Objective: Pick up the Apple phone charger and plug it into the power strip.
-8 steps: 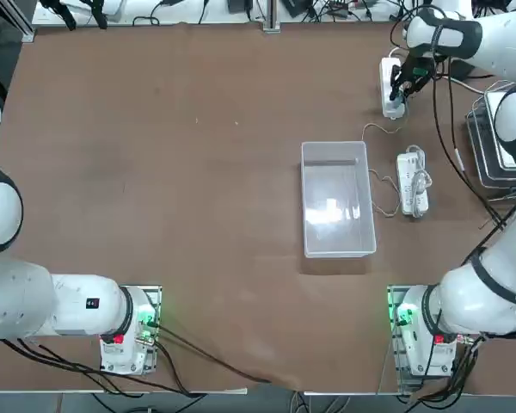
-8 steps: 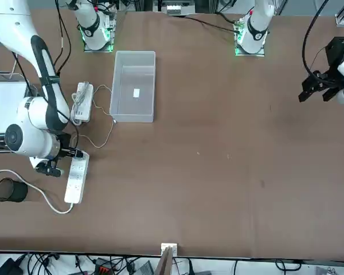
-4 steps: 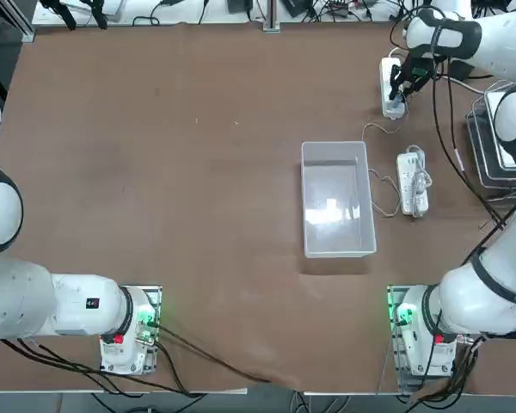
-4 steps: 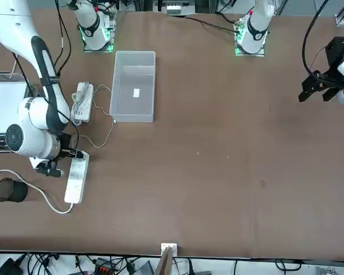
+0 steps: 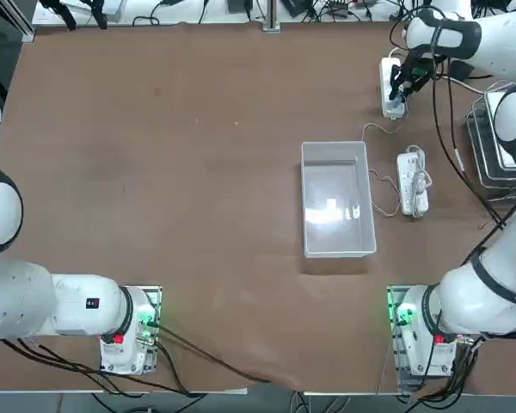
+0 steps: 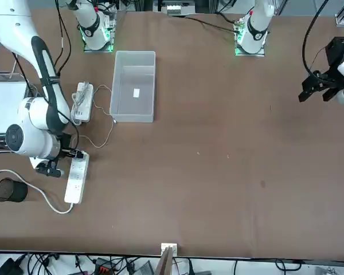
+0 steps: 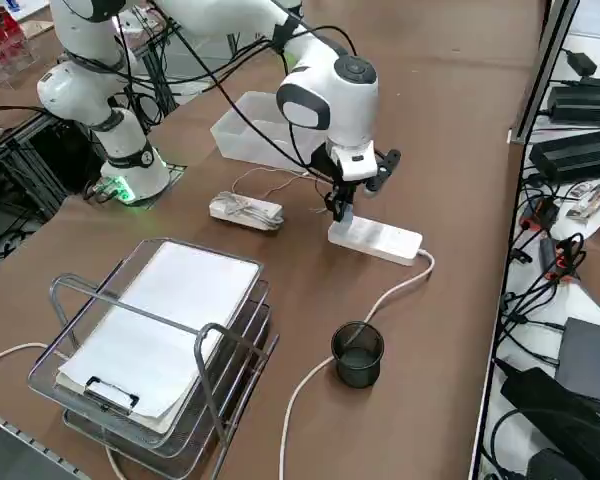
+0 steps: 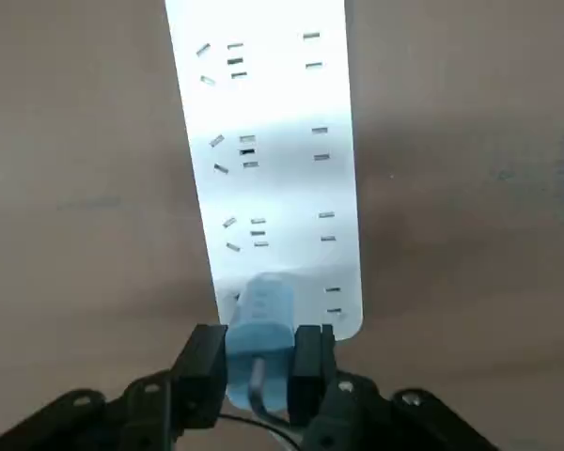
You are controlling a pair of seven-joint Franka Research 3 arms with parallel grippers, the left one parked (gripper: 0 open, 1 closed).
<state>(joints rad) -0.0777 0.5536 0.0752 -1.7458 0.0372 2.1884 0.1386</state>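
**Inspector:** State of the right hand (image 8: 260, 362)?

**Assistant:** Closed on the small light blue cube-shaped Apple phone charger (image 8: 260, 324). In the wrist view both black fingers (image 8: 207, 362) press its two sides, and a thin cable leaves its rear between them.

**Inspector:** Where is the charger relative to the strip?

**Assistant:** At the end of the long narrow white plastic power strip (image 8: 263, 141), its front against the strip's top face by the last row of sockets. Whether its pins are fully seated cannot be told.

**Inspector:** Position on the brown counter (image 5: 198, 172)?

**Assistant:** The strip lies flat near the far right corner in the top view, hand (image 5: 399, 93) pointing down over its nearer end. Its thick white cord (image 7: 380, 300) curves off the other end, past a dark round cup (image 7: 358, 353).

**Inspector:** Nearby items?

**Assistant:** A second white strip wrapped in thin wires (image 5: 412, 183) and a clear rectangular plastic bin (image 5: 335, 200), both well apart from the hand. A wire document tray (image 7: 160, 345) holding white paper sits at the counter's edge.
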